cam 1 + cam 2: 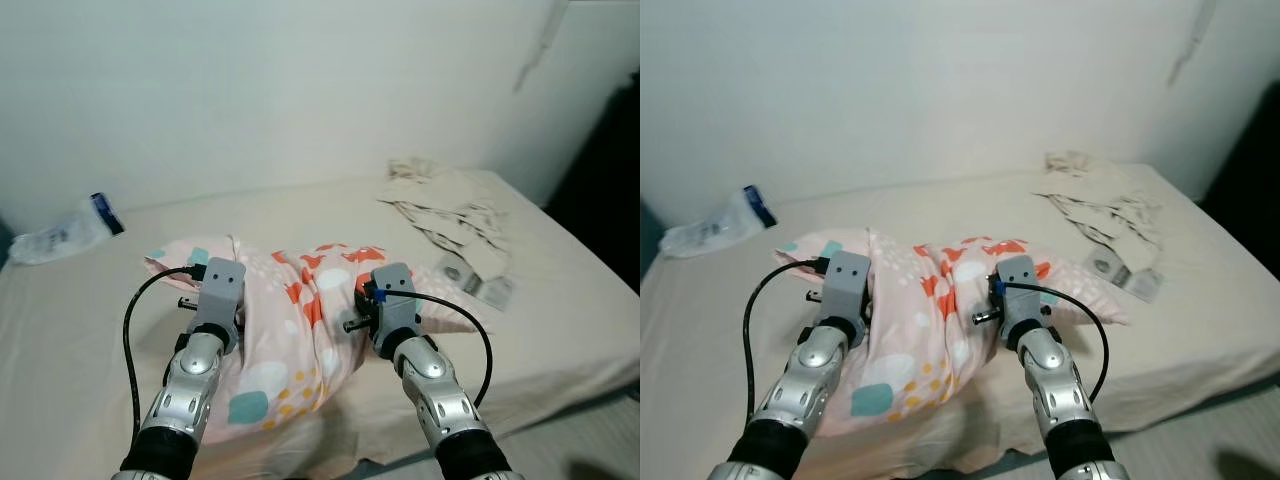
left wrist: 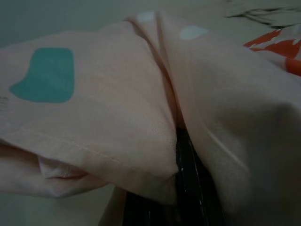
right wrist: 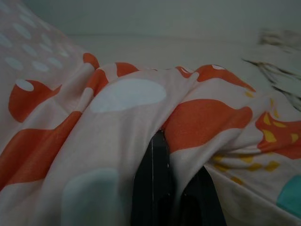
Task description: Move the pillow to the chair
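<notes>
Both silver arms reach forward and down over the near edge of the bed (image 1: 90, 330), wrists level, one on each side of the pillow (image 1: 290, 330). The left gripper (image 1: 222, 300) presses into the pillow's left side; in the left wrist view a black finger (image 2: 188, 188) lies buried in a deep fold of pink cloth, pinching it. The right gripper (image 1: 385, 300) is at the pillow's right side; in the right wrist view its two black fingers (image 3: 153, 188) sit close together with a ridge of orange-patterned cloth caught between them. So each claw is narrow and holding pillow fabric.

The single pillow, pink with white, teal and orange patches, hangs bunched and creased in the air above the bed's front edge, between the two arms, squeezed in at the middle.

One crumpled cream cloth (image 1: 450, 205) with dark markings lies toward the bed's far right corner, well apart from the pillow. One clear plastic bag (image 1: 65, 232) with a blue label rests at the far left edge against the white wall (image 1: 300, 90). A black cable (image 1: 130, 330) loops off each wrist, two in all.
</notes>
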### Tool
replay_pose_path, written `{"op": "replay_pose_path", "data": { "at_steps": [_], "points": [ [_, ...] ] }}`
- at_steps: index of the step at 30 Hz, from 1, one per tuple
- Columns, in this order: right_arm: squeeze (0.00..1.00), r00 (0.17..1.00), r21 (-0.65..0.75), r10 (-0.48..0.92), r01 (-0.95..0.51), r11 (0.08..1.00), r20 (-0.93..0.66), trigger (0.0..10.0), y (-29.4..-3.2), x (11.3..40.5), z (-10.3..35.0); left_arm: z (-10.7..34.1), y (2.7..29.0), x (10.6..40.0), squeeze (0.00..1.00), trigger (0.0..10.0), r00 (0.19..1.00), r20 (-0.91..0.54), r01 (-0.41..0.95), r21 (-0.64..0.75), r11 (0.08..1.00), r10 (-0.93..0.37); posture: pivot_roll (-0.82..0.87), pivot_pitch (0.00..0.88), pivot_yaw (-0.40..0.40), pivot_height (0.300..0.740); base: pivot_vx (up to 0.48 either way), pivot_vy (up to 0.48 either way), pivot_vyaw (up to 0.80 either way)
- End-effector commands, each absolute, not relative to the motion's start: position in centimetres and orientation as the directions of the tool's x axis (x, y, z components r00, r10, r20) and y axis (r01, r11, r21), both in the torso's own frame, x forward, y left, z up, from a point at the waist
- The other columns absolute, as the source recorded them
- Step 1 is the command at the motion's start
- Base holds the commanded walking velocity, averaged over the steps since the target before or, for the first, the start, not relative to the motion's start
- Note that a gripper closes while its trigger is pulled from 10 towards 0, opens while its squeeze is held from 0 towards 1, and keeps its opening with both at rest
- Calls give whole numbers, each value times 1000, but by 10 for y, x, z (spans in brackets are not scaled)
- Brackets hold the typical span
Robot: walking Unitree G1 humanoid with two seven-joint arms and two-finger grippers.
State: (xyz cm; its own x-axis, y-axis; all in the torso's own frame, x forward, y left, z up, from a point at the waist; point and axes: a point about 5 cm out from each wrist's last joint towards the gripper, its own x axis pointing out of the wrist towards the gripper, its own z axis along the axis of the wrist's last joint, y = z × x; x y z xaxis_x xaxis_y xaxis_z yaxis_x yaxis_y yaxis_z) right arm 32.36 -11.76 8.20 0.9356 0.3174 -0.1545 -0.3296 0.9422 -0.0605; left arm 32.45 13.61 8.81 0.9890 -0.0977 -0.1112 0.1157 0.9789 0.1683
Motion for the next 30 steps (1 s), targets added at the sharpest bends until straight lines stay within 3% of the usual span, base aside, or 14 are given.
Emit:
{"op": "replay_pose_path", "data": {
  "at_steps": [1,30],
  "points": [
    [0,923,-63,376,-382,922,-86,10000,-105,328,97,92,124,326,0,10000,985,-83,162,176,971,-150,-42,31,-22,740,0,0,-800],
    [0,931,-60,348,-356,933,-106,10000,-107,330,96,94,122,329,0,10000,986,-77,162,187,969,-150,-57,51,-9,740,0,0,-800]
  ]
}}
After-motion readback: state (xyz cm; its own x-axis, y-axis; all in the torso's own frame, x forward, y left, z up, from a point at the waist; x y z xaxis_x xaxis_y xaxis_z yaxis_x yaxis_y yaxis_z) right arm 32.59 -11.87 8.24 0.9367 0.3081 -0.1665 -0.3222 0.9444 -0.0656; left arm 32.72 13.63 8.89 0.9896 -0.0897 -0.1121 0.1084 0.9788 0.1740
